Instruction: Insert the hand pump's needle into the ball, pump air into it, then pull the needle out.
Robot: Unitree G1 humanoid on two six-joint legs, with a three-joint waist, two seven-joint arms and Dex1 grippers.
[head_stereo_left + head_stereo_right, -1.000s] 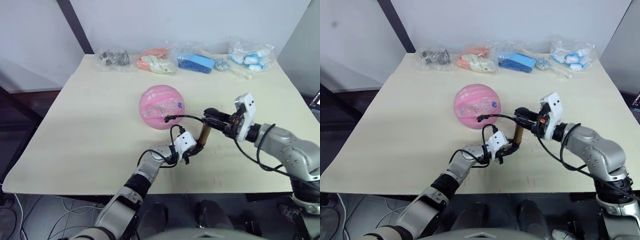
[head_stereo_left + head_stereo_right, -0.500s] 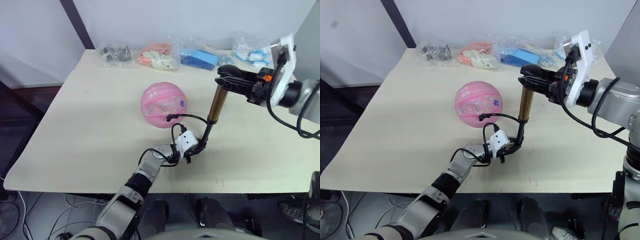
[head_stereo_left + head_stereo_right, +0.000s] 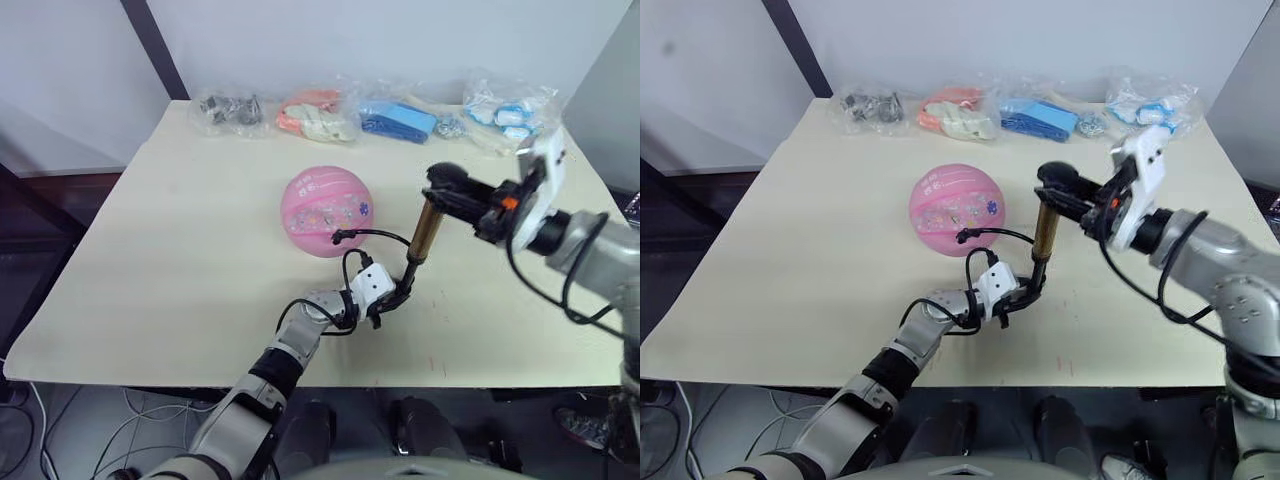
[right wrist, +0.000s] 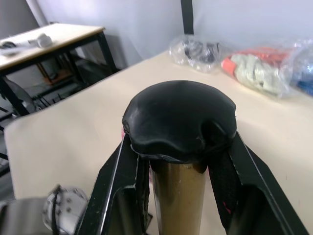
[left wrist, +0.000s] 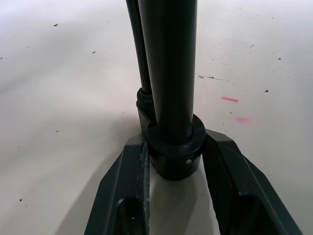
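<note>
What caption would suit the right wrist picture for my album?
Right end effector clamped around the black-capped top of the gold-brass hand pump, with bagged items along the beige table behind.

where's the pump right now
The pump stands upright on the table just right of the ball, left gripper clamping its base, right gripper its handle.

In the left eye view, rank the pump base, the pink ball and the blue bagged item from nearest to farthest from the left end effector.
1. The hand pump base, clamped in the left end effector.
2. The ball, just beyond, toward the table's middle.
3. The blue bagged item, at the far edge.
</note>
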